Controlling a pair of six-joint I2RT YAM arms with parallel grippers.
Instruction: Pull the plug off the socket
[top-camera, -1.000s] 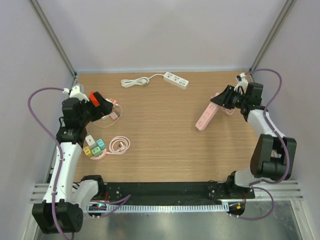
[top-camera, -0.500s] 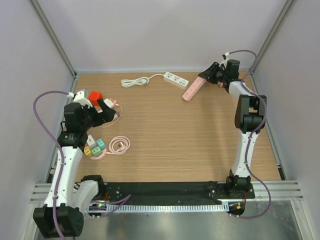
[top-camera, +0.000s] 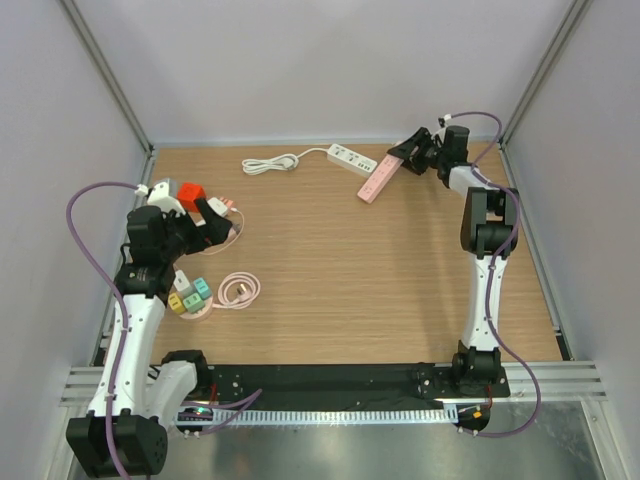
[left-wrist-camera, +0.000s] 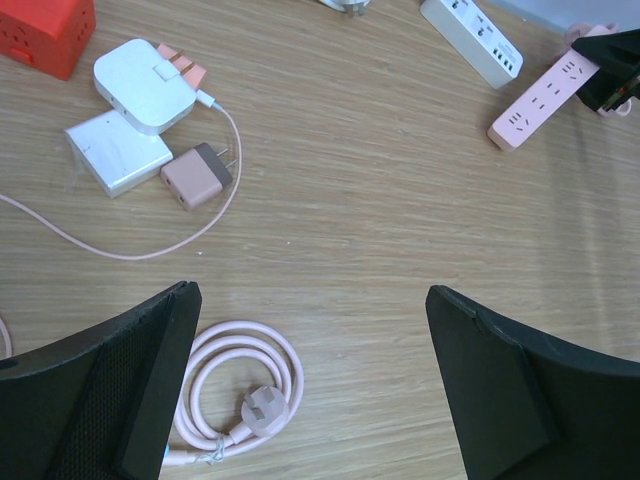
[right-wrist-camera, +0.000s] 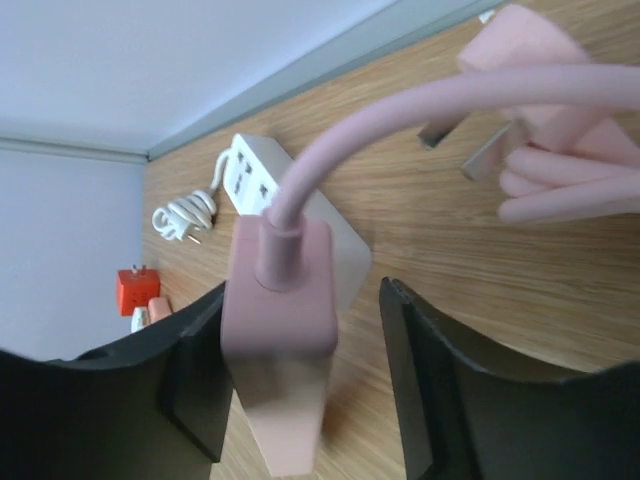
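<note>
at 1 o'clock on the table (top-camera: 330, 270): pink power strip (top-camera: 376, 180), its cable end between the right gripper's opening fingers. tilted, free end pointing to 7 o'clock, just beside the white power strip (top-camera: 352, 159) at 12 o'clock; cannot tell if touching. in the right wrist view: fingers (right-wrist-camera: 190, 380) on both sides of the strip body, pink cable coming straight out of its end. at 2 o'clock of that view: pink plug (right-wrist-camera: 520, 45), prongs bare, against the bundled cord.

at 9 o'clock: left gripper (top-camera: 213, 213), spread wide, hovering over the wood with nothing between the fingers (left-wrist-camera: 120, 390). just beside it at 10 o'clock: red cube socket (top-camera: 190, 194). in the left wrist view: rounded white adapter (left-wrist-camera: 145, 75) touching a square white adapter (left-wrist-camera: 115, 150), brown-pink charger (left-wrist-camera: 195, 175) against the square one, thin pink wire looping out from the rounded one.

at 8 o'clock: coiled pink cable (left-wrist-camera: 262, 410), with a coloured adapter cluster (top-camera: 187, 296) just beside it toward 9 o'clock.

at 11 o'clock: coiled white cord (top-camera: 268, 164) of the white strip.
</note>
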